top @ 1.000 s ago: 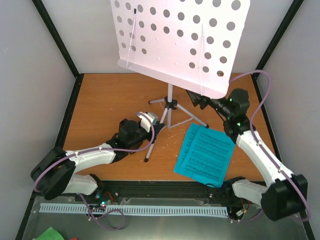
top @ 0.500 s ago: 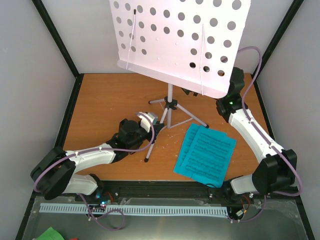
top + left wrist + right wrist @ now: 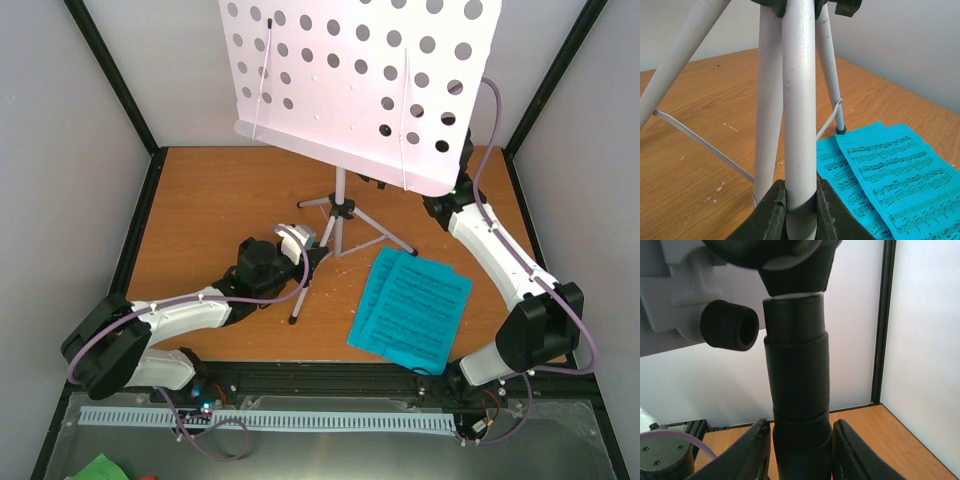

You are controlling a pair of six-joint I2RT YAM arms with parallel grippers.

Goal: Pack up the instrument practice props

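The left gripper [image 3: 800, 216] is squeezed tight on a smooth, round, pale grey leg of the music stand [image 3: 340, 200], well above the brown wooden tabletop [image 3: 210, 200]. The stand is in the middle of the tabletop. It stands straight, with its long pole going up and down and three thin legs spread out. Its flat tray [image 3: 350, 90] at the top is full of round holes and is tilted. Just right of the legs, the cyan sheet-music pages [image 3: 410, 308] lie flat, one partly on another, with rows of black notes; no words can be read. The right gripper [image 3: 802, 452] is closing around a fat black tube high up under the tray, with a finger on each side
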